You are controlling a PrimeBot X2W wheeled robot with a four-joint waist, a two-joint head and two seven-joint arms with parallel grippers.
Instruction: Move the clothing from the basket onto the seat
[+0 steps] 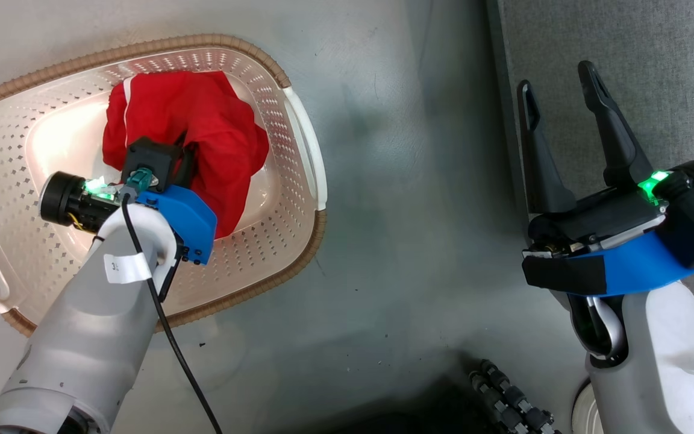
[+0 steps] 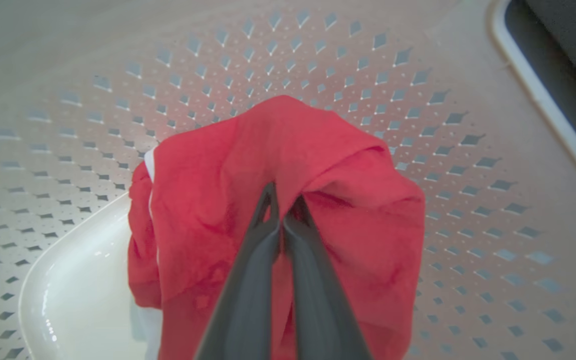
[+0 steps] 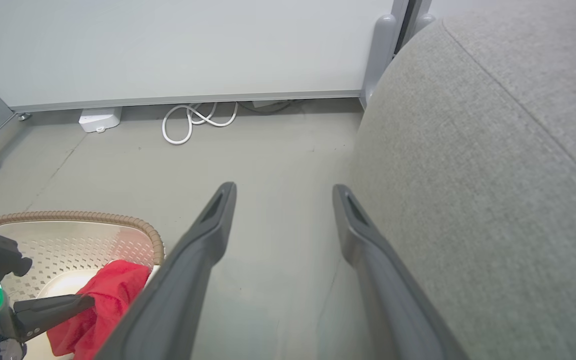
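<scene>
The left gripper [image 2: 284,202] is pinching a crumpled fold of the soft red clothing [image 2: 218,190], its slim dark fingers closed on the cloth. The clothing is bunching inside the cream, diamond-perforated plastic basket [image 1: 294,205] with its brown woven-looking rim. The right gripper [image 3: 283,192] is hovering with jaws spread wide, just beside the rounded edge of the grey fabric seat [image 3: 493,150]. Smooth grey floor [image 1: 395,241] is lying open between basket and seat.

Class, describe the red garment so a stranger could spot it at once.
Start at the cream perforated basket on the floor, left of the grey seat. Inside it, a bunched red garment is pinched by the shut left gripper. Its bright red, edged by a thin white stripe, sets it apart from the pale plastic around it.
</scene>
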